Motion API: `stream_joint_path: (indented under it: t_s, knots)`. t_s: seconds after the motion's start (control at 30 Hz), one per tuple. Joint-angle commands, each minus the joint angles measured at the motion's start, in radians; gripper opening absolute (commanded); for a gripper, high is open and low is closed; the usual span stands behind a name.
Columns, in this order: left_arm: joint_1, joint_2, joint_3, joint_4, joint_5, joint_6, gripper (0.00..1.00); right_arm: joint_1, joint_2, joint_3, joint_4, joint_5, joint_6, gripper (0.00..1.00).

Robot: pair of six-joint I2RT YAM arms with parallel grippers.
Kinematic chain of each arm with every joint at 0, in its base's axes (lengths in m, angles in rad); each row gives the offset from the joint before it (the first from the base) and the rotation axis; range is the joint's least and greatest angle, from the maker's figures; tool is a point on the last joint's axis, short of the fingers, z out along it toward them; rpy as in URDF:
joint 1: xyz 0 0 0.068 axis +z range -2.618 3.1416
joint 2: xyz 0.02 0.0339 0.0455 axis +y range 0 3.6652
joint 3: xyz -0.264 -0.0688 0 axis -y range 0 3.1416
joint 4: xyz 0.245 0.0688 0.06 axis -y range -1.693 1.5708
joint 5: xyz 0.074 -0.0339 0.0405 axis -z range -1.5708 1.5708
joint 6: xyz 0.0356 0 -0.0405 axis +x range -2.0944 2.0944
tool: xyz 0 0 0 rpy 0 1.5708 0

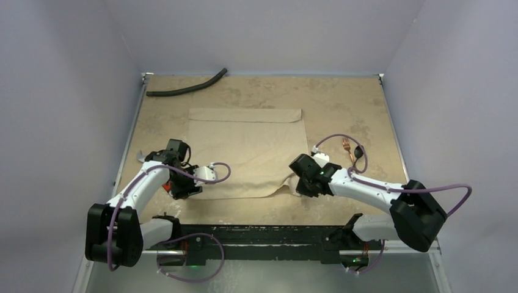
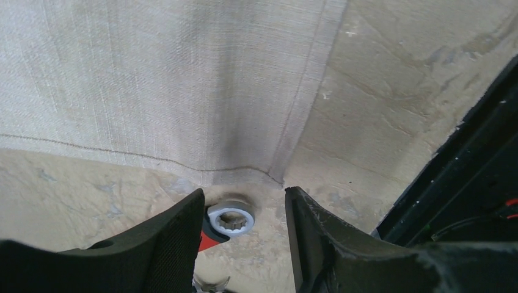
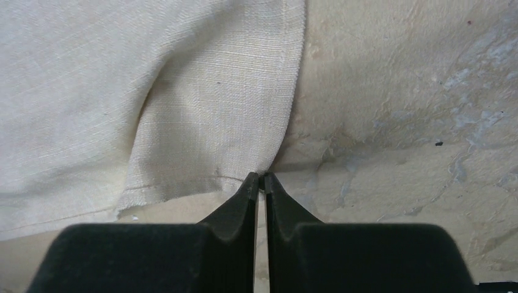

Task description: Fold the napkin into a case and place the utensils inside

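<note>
Folding had barely begun: the napkin (image 1: 247, 149) lay spread almost flat at the middle of the table (image 1: 342, 97), with only a narrow band along its far edge apparently turned over. No case had yet taken shape.

The right gripper (image 3: 259, 180) had its jaws pressed nearly together on the cloth's near right corner, where the hem rose in a small pleat to the fingertips. The left gripper (image 2: 244, 201) stood about half open at the near left corner, its jaws either side of the tip and holding nothing.

The utensils (image 1: 349, 149) waited on bare tabletop just beyond the right arm, apart from the cloth. The copper fork was plain to see, while the spoon was hard to make out behind a cable. A black hose (image 1: 186, 88) lay at the far left.

By this showing, every main fold and the loading of the cutlery were yet to come.
</note>
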Motion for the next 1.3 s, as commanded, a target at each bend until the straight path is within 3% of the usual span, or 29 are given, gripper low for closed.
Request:
stream_joint_path:
  t_s: [0.0,0.13,0.33,0.4,0.47,0.6,0.8,1.07,1.27]
  knots:
    - [0.008,-0.017,-0.007,-0.066,0.092,0.1,0.51,0.005,0.013,0.092,-0.045,0.041,-0.005,0.08]
    - [0.006,0.041,-0.055,0.062,0.056,0.053,0.46,0.005,0.021,0.136,-0.045,0.03,-0.031,0.0]
    - [0.006,0.052,-0.128,0.219,-0.024,0.028,0.39,0.003,0.009,0.198,-0.058,0.052,-0.067,0.0]
    - [0.007,0.051,-0.135,0.243,-0.016,0.023,0.25,0.001,0.004,0.211,-0.058,0.057,-0.076,0.0]
    - [0.007,0.056,-0.126,0.267,-0.013,0.006,0.0,-0.005,-0.001,0.221,-0.062,0.063,-0.087,0.0]
    - [0.007,0.055,0.01,0.249,0.004,-0.074,0.0,-0.031,-0.022,0.257,-0.089,0.093,-0.12,0.0]
    - [0.006,0.059,0.362,0.23,0.074,-0.226,0.0,-0.171,-0.069,0.431,-0.091,0.117,-0.266,0.0]
    - [0.007,0.144,0.678,0.456,-0.01,-0.408,0.0,-0.241,0.047,0.916,-0.099,0.194,-0.444,0.0]
    - [0.003,0.216,0.927,0.531,-0.059,-0.429,0.0,-0.247,0.137,1.261,-0.119,0.243,-0.555,0.0]
